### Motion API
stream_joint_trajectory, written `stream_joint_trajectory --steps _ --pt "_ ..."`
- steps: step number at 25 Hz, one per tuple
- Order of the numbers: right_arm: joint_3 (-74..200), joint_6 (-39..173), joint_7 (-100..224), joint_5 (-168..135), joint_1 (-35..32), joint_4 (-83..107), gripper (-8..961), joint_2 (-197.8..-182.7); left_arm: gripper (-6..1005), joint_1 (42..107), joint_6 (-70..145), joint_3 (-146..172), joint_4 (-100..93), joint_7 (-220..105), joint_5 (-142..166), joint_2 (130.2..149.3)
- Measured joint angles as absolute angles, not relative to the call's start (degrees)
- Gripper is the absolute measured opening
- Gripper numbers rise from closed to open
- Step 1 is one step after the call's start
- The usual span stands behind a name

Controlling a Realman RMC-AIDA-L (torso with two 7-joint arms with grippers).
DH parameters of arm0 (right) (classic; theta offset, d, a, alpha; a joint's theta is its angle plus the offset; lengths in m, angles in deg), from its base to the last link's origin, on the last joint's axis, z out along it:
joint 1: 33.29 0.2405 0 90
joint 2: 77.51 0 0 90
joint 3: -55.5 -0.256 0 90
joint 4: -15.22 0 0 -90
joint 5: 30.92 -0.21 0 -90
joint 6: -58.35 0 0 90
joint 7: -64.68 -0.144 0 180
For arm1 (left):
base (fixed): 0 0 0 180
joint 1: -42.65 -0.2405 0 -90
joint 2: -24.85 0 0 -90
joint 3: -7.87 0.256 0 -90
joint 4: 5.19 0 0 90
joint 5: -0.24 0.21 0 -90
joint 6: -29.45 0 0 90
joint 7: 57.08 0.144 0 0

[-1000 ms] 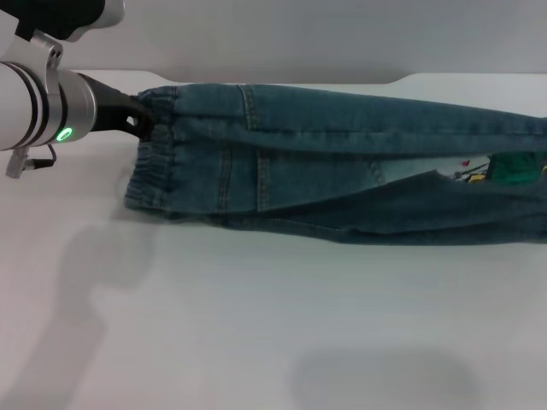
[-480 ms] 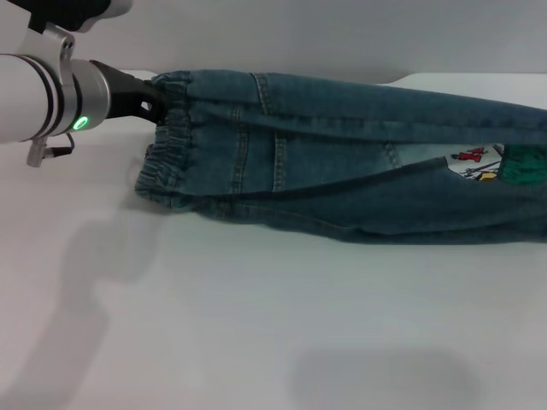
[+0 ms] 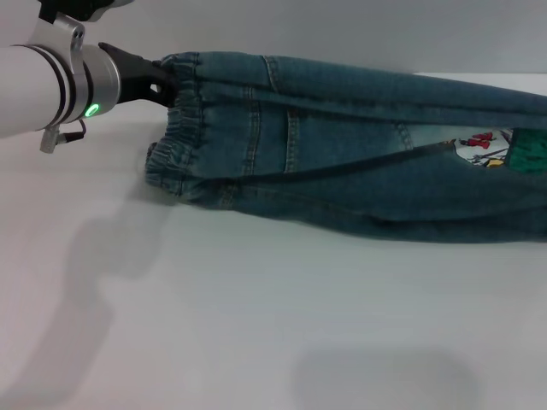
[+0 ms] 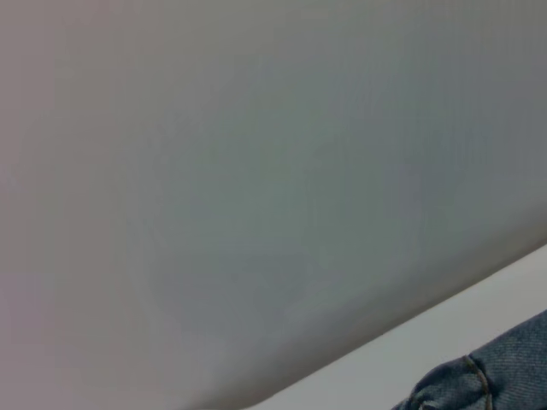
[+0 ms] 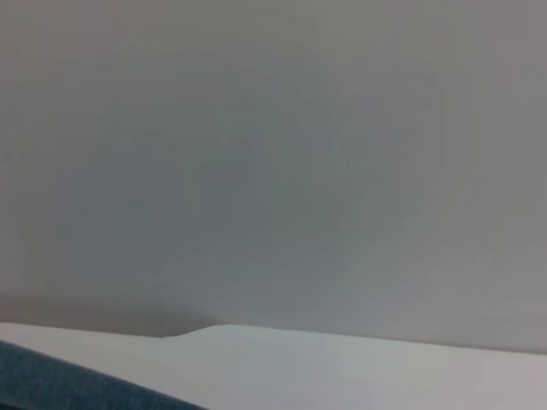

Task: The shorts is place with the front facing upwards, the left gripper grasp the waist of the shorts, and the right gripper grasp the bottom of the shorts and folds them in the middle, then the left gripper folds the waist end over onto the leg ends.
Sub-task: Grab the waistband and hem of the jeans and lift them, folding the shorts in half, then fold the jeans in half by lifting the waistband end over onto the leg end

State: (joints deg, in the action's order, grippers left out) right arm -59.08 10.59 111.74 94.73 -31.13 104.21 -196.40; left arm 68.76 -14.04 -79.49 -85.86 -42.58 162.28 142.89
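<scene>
**Left gripper holds the waist, shorts folded lengthwise on the table**

In the head view you see the left gripper (image 3: 164, 79) in the upper left of the frame, at the far corner of the waist (image 3: 175, 128). Its black fingers are closed on the gathered denim band and this corner is held up. The green light on the arm is lit.

The shorts (image 3: 342, 145) lie across the upper part of the frame, from the waist on the left side to the right edge, where they are cut off. They are folded along their length, so one layer lies over the other. The small cartoon print (image 3: 483, 147) shows near the right edge, between the layers.

The white table (image 3: 273, 325) fills the lower half of the frame.

You cannot see the right gripper in any view. The leg ends are outside the frame.
</scene>
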Motion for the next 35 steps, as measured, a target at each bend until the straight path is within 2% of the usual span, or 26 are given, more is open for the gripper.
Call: stream_joint_trajectory --steps 17,19,22,30,34,35 --pt "-58.02 19.53 116.87 93.88 -28.51 96.17 58 -196.55 42 70.59 -0.32 -73.87 -76.18 -44.30 163.02 143.18" --pt "-57.57 20.56 116.88 93.88 -28.62 96.08 288 -196.55 42 70.35 0.29 -74.05 -76.17 -44.51 163.02 143.15" --pt "-56.75 21.55 116.92 93.88 -29.08 96.30 408 -196.55 245 70.02 0.99 -74.12 -76.19 -44.53 163.19 143.08" --pt "-53.15 21.87 119.96 92.60 -31.02 98.07 730 -196.71 406 67.42 5.38 -73.79 -78.02 -44.20 163.38 142.96" --pt "-49.41 24.96 126.18 87.33 -34.42 100.32 818 -196.81 486 62.63 13.80 -71.80 -80.82 -44.14 163.22 143.00" --pt "-48.42 26.22 127.77 85.76 -35.27 100.84 840 -196.84 544 61.61 15.72 -71.43 -81.39 -44.15 163.12 142.98"
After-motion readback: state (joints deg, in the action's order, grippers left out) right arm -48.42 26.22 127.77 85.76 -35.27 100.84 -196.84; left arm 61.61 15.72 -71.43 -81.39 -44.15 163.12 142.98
